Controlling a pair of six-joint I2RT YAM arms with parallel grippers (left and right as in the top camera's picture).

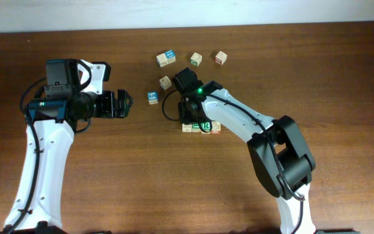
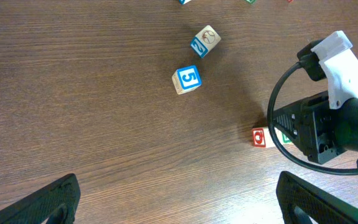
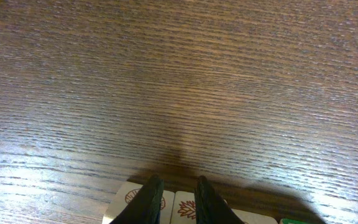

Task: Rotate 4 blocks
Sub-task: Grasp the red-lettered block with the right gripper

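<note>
While the right gripper (image 3: 176,182) hangs over the row of blocks (image 1: 203,127), fingers (image 3: 151,198) narrowly parted and empty, the left gripper (image 1: 123,104) sits wide open, well left.

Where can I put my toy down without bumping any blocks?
The biggest bare wood lies between the left arm and the right arm, on the robot's side of the row of blocks. The far side, right of the rightmost loose cube, is bare too. It's crowded around the right claw and the other loose cubes beyond it.
</note>
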